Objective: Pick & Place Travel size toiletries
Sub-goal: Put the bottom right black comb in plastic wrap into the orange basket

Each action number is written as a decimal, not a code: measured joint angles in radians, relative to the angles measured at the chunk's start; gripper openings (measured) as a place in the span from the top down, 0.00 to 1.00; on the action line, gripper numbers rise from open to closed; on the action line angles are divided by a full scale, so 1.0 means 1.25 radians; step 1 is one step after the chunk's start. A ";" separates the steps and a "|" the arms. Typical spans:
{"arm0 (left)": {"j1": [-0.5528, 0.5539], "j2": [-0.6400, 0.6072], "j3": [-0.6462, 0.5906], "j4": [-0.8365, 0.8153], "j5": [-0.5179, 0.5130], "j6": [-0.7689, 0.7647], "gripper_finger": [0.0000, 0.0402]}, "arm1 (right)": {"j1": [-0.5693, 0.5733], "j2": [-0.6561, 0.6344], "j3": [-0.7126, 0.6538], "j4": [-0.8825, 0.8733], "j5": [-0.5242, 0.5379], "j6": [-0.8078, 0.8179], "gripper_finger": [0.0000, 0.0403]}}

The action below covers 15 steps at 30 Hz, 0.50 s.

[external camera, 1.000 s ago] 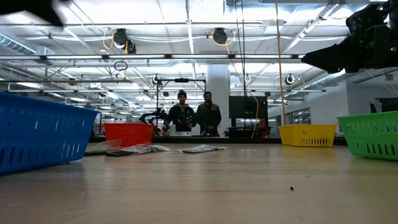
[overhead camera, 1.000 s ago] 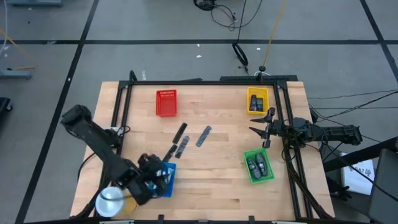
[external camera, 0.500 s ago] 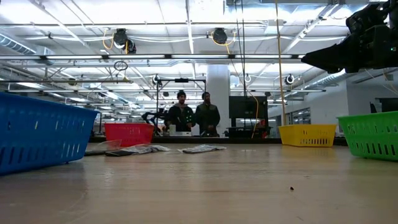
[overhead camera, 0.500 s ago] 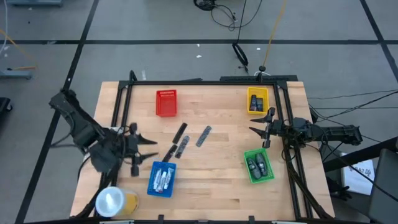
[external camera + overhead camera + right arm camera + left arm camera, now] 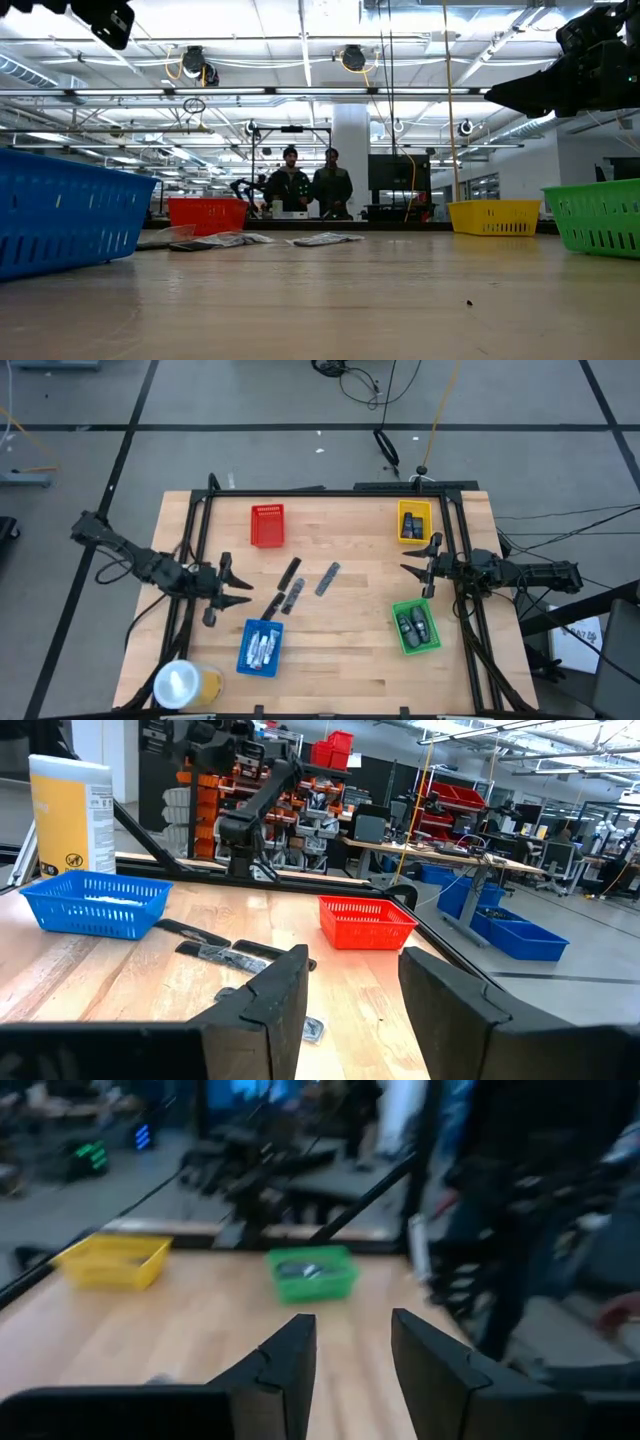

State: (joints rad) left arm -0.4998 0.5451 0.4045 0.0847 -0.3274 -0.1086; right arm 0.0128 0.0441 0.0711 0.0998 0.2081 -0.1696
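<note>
Slotted plastic blue tray (image 5: 260, 648), white tubes (image 5: 262, 647)

Both my arms are dark, near-black jointed links with cables trailing off their bases. The left gripper (image 5: 238, 587) ends in two slim, pointed black fingers (image 5: 283, 1370), chunky and angular from the wrist camera. The right gripper (image 5: 421, 580) carries matching black fingers (image 5: 268, 1004) with flat, bevelled faces.
</note>
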 joint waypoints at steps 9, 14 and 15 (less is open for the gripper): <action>0.040 -0.038 -0.052 0.053 0.139 0.023 0.74 | 0.000 0.000 0.000 0.000 0.000 0.000 0.63; 0.039 -0.037 -0.052 0.080 0.166 0.048 0.77 | 0.000 0.000 0.000 0.000 0.000 0.000 0.63; 0.039 -0.037 -0.052 0.090 0.166 0.048 0.77 | 0.000 0.000 0.000 0.000 0.000 0.000 0.63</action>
State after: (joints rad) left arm -0.4510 0.4987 0.3389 0.1969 -0.1204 -0.0480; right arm 0.0130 0.0443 0.0710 0.0999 0.2081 -0.1693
